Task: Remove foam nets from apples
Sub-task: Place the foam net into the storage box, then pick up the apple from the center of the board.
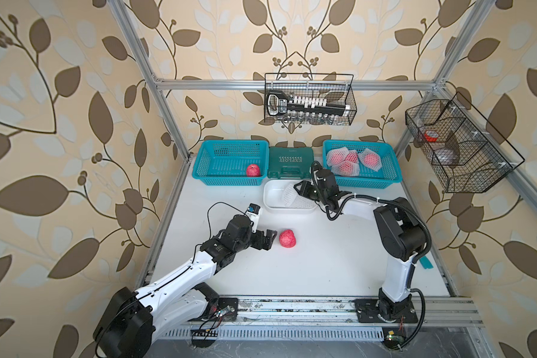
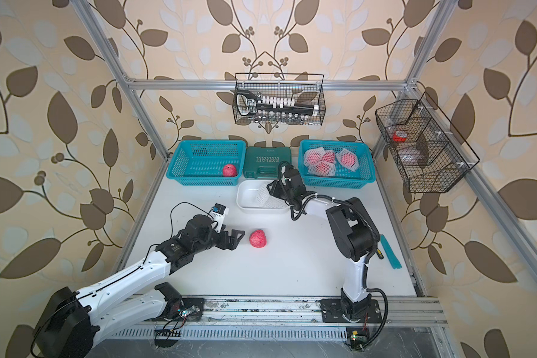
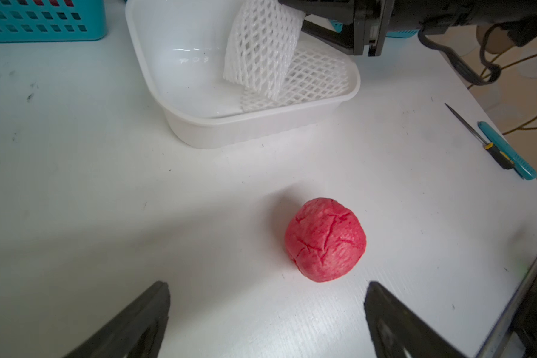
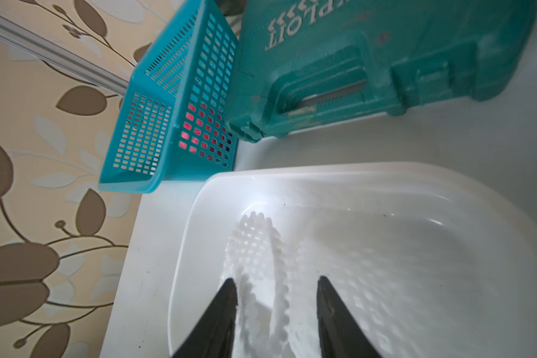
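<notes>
The left gripper (image 3: 265, 288) hangs wide open just short of a bare apple (image 3: 325, 240) lying on the table (image 3: 106, 201). Beyond, over the white tub (image 3: 230, 133), the right gripper (image 4: 276, 280) has its jaws parted with a foam net (image 3: 262, 46) between them, seemingly loosed rather than pinched, though blur forbids certainty. The net's long axis runs steeply down from the gripper, its lower end pointing into the tub above a second net (image 3: 310, 80) lying flat. So the step in hand is discarding a net; next, I judge, the left jaws must close across the bare apple and carry it to the left teal basket (image 1: 230, 181), where another stripped apple (image 1: 253, 170) lies; farthest right, the right teal basket (image 1: 366, 183) holds the netted apples (image 1: 351, 161).
</notes>
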